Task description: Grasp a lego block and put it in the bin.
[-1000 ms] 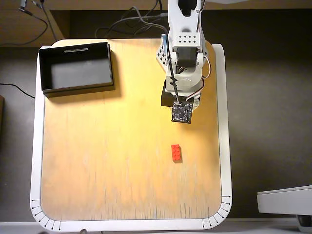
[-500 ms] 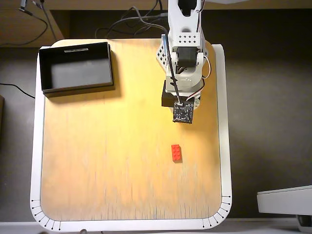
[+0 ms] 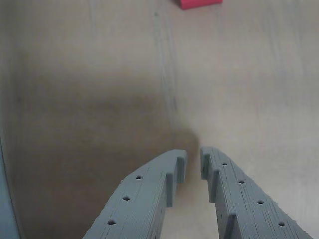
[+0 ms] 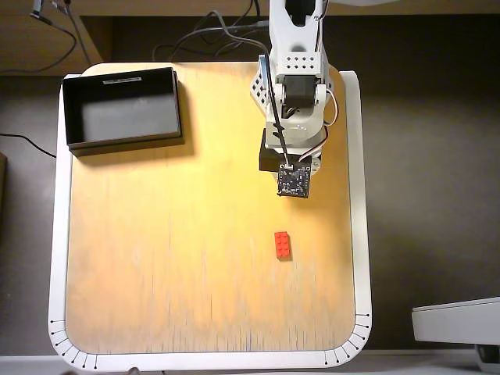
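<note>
The lego block [image 4: 283,244] is a small red brick lying on the wooden table, right of the middle in the overhead view. In the wrist view only its lower edge [image 3: 200,3] shows at the top of the frame. My gripper [image 3: 193,162] hangs over bare wood, well short of the block. Its grey fingers [image 3: 149,194] are empty and almost together, with only a narrow gap at the tips. In the overhead view the arm [image 4: 293,117] and its camera board hide the gripper. The black bin [image 4: 72,109] stands empty at the table's far left corner.
The wooden table has a white rim [image 4: 362,234] with rounded corners. The arm's base and cables sit at the top middle of the overhead view. A white device [image 4: 457,320] lies off the table at the lower right.
</note>
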Robot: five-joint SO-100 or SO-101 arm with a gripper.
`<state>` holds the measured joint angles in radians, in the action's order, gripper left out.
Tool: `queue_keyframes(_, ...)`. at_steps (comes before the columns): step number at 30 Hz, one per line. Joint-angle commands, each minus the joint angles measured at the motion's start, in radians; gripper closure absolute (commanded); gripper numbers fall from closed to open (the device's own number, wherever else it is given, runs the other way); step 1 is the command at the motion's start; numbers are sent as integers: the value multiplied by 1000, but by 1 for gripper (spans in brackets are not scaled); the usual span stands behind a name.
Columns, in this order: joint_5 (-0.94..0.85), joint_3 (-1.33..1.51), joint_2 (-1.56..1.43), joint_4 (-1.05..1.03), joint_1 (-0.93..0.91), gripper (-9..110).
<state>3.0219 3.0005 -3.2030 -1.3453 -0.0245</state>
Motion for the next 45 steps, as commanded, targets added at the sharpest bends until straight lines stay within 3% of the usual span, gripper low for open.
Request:
queue_keyframes(1,-17,173,-94,-5,15,101)
queue_keyframes(7,-92,173,-94,-5,15,101)
queue_keyframes(18,-43,170,-92,26,21,101)
queue_keyframes(24,-81,118,-57,155,6,101)
queue_keyframes(45,-44,-584,729,327,-15,101)
